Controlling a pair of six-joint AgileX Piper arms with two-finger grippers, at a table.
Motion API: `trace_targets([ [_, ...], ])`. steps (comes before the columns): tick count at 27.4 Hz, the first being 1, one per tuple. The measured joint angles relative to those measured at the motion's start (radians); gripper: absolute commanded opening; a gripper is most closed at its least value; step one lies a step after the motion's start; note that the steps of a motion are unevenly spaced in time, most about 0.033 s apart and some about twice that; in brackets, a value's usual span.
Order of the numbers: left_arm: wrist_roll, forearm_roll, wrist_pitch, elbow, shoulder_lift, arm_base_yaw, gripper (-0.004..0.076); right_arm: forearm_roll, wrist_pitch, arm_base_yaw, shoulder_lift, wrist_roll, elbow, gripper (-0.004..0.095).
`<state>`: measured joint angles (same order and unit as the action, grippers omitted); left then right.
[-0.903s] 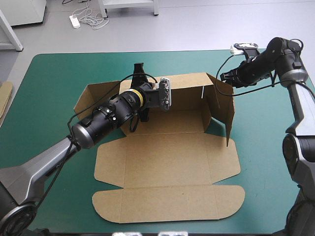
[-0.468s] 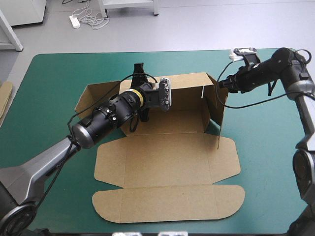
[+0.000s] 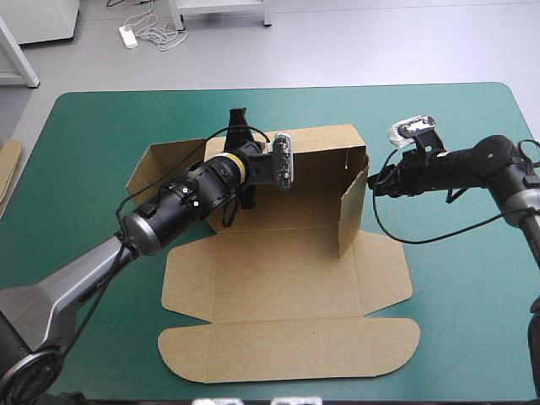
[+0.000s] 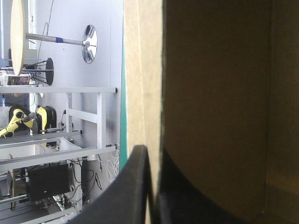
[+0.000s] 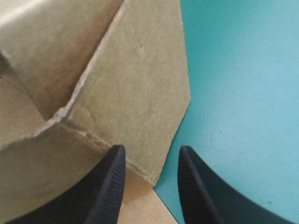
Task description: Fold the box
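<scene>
The brown box (image 3: 287,278) lies in the middle of the teal-green table, its back wall raised and its lid panels flat toward the near edge. My left gripper (image 3: 240,139) straddles the top of the back wall, shut on the board (image 4: 215,93), one finger (image 4: 135,186) on the wall's outer face. The right end wall (image 3: 353,202) stands upright. My right gripper (image 3: 372,180) is just outside that wall. Its black fingers stand open (image 5: 152,156), with a corner of the brown flap (image 5: 135,93) between and ahead of them.
More brown board (image 3: 8,169) shows at the table's left edge. Bare teal-green cover (image 3: 472,278) spreads to the right of the box and along the far edge. The left side flap (image 3: 145,173) still leans outward.
My right gripper moved toward the near edge and in toward the box. The right end flap swung from splayed outward to upright against the box's end. The left arm stayed put.
</scene>
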<state>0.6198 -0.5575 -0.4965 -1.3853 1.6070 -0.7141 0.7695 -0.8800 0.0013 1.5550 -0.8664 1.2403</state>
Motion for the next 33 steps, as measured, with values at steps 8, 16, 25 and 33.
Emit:
trace_targets([
  [8,-0.003,0.0,0.0,0.0,0.0,0.0,-0.0009,0.086,-0.003,0.0,-0.004,-0.122,-0.036,0.0352],
  [16,-0.003,0.0,0.0,0.0,0.0,0.0,-0.0009,0.083,-0.042,0.0,-0.006,-0.149,-0.038,0.0352],
  [25,-0.137,-0.142,0.069,0.044,0.0,0.0,-0.0009,0.085,-0.033,0.0,-0.006,-0.189,-0.038,0.0353],
  [33,-0.219,-0.223,0.101,0.07,0.006,0.0,-0.0009,0.135,0.024,0.0,-0.007,-0.336,-0.04,0.0428],
])
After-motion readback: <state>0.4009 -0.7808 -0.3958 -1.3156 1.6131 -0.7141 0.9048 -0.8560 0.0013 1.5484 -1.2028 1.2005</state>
